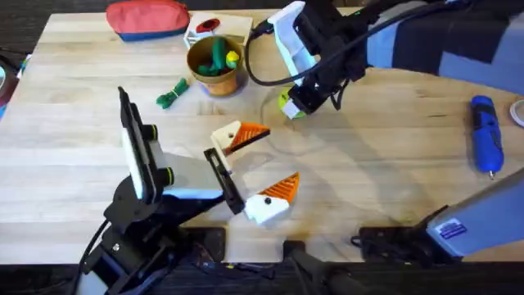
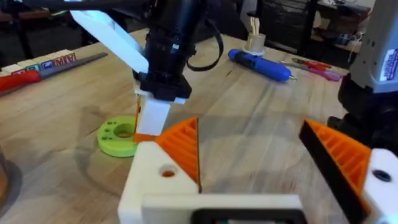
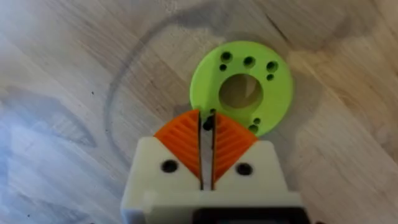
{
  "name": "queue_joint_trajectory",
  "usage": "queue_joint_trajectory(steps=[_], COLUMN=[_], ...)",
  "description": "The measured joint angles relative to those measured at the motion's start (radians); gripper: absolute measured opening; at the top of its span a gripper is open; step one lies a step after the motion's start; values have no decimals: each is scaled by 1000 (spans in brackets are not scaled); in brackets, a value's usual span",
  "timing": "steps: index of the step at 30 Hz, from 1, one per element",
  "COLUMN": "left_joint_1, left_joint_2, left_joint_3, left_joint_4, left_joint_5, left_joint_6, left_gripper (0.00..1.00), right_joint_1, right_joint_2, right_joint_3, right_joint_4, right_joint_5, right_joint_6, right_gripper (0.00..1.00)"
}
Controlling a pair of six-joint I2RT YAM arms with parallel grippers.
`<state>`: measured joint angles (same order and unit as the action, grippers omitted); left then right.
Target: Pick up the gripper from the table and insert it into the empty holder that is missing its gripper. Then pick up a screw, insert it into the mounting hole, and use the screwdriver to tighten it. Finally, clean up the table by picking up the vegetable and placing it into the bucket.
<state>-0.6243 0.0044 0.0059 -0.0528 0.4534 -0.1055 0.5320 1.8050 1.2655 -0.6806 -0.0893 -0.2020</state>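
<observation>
My right gripper (image 1: 303, 102) (image 3: 207, 121) hangs low over the lime-green disc (image 1: 288, 106) (image 3: 249, 87) at the table's middle back. Its orange pads are shut on a small dark screw (image 3: 209, 122) at their tips. Seen from the left wrist, the right gripper (image 2: 148, 127) stands upright just over the disc (image 2: 118, 135). My left gripper (image 1: 260, 164) (image 2: 249, 127) rests open near the front middle, both white fingers bearing orange pads. The blue screwdriver (image 1: 485, 135) (image 2: 258, 64) lies at the far right. The vegetable (image 1: 172, 93) lies left of the bucket (image 1: 215, 64). The loose gripper is already set in its holder on my left gripper.
A red pouch (image 1: 147, 18) and a pale box (image 1: 219, 29) sit along the back edge. The bucket holds green and yellow toys. A red-handled screwdriver (image 2: 25, 76) and pink-handled scissors (image 2: 317, 67) lie on the wood. Open tabletop lies between the disc and the blue screwdriver.
</observation>
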Motion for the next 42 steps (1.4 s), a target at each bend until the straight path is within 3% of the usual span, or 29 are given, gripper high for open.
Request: queue_joint_trajectory(steps=[3, 13, 29, 34, 42], left_joint_1=[0, 0, 0, 0, 0], left_joint_2=[0, 0, 0, 0, 0], left_joint_3=[0, 0, 0, 0, 0], left_joint_4=[0, 0, 0, 0, 0], left_joint_5=[0, 0, 0, 0, 0], left_joint_6=[0, 0, 0, 0, 0], left_gripper=[985, 985, 986, 985, 986], right_joint_1=[0, 0, 28, 101, 176], right_joint_2=[8, 8, -19, -28, -46], right_joint_3=[0, 52, 571, 700, 717], right_joint_4=[2, -68, -547, -600, -639], right_joint_5=[5, 14, 9, -100, -282], right_joint_6=[4, 3, -9, -9, -8], right_gripper=[13, 3, 3, 3, 3])
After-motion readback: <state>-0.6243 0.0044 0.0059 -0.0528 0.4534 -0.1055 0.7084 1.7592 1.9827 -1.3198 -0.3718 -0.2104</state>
